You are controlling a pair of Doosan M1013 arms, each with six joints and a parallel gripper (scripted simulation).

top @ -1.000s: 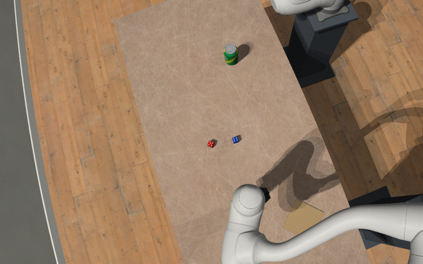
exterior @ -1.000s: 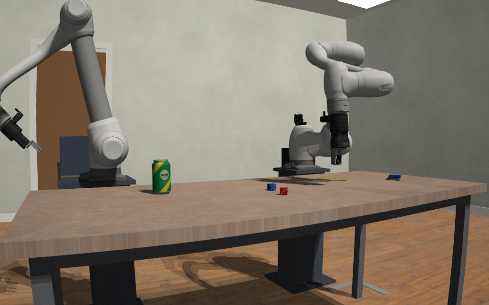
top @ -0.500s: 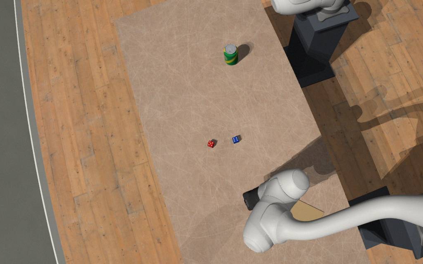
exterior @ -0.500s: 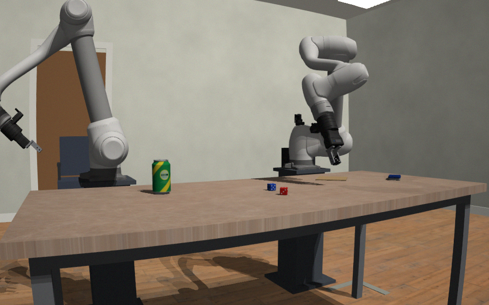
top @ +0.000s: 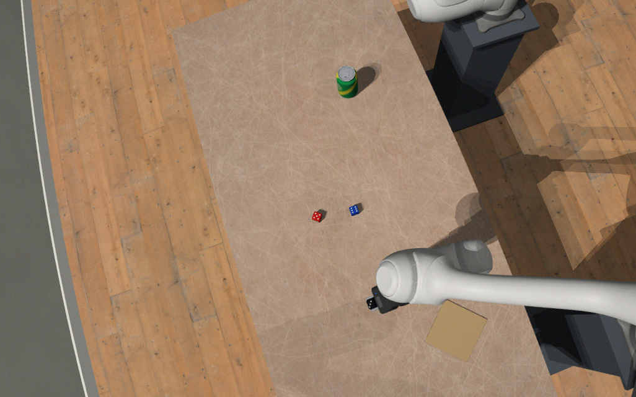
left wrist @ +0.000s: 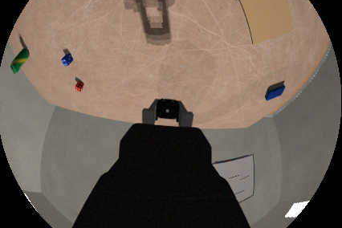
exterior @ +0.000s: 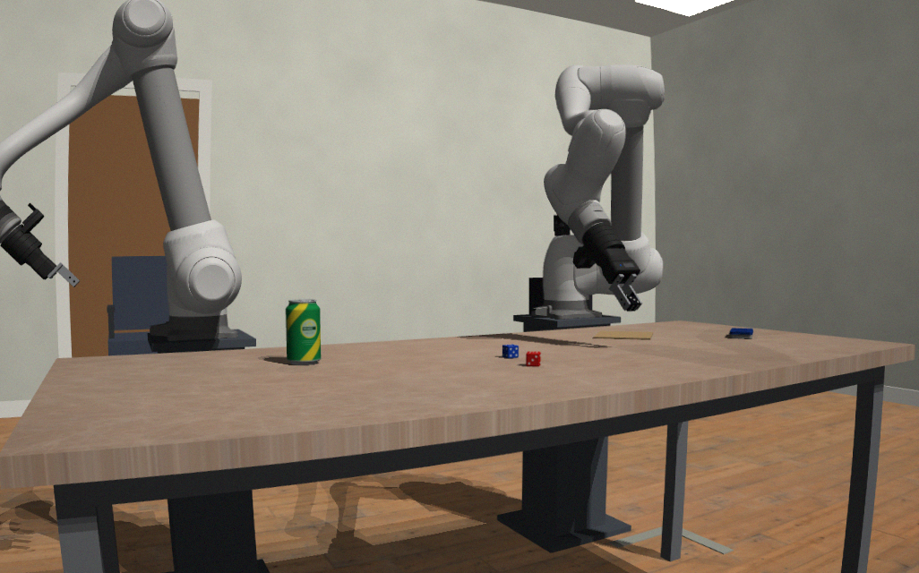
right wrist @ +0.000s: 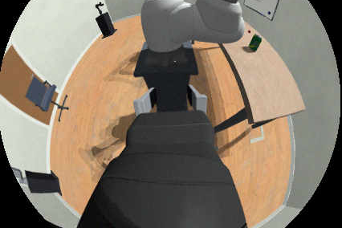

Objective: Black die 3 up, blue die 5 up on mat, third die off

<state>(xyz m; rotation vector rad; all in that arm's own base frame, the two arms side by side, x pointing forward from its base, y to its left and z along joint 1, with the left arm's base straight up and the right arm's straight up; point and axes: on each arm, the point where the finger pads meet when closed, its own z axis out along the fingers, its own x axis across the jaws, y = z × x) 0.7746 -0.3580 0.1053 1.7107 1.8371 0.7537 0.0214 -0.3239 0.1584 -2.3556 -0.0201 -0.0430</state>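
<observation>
My left gripper (top: 372, 302) (exterior: 627, 295) (left wrist: 167, 106) is shut on the black die (top: 371, 303) (exterior: 633, 302) (left wrist: 167, 107) and tilted, high above the table. The die's single pip faces the left wrist camera. The blue die (top: 354, 209) (exterior: 510, 350) (left wrist: 67, 59) lies flat on the table, 6 on top. The red die (top: 317, 216) (exterior: 533, 358) (left wrist: 79, 86) lies flat beside it, 5 on top. The tan mat (top: 455, 331) (exterior: 623, 335) (left wrist: 261, 7) bears no die. My right gripper (right wrist: 171, 92) is open and empty, away from the table.
A green can (top: 347, 86) (exterior: 303, 330) (left wrist: 20, 60) (right wrist: 255, 42) stands upright at the far end of the table from the mat. A blue block-like object (exterior: 741, 332) (left wrist: 275, 91) lies near the mat-side end. The left arm (top: 507, 291) reaches over the table beside the mat.
</observation>
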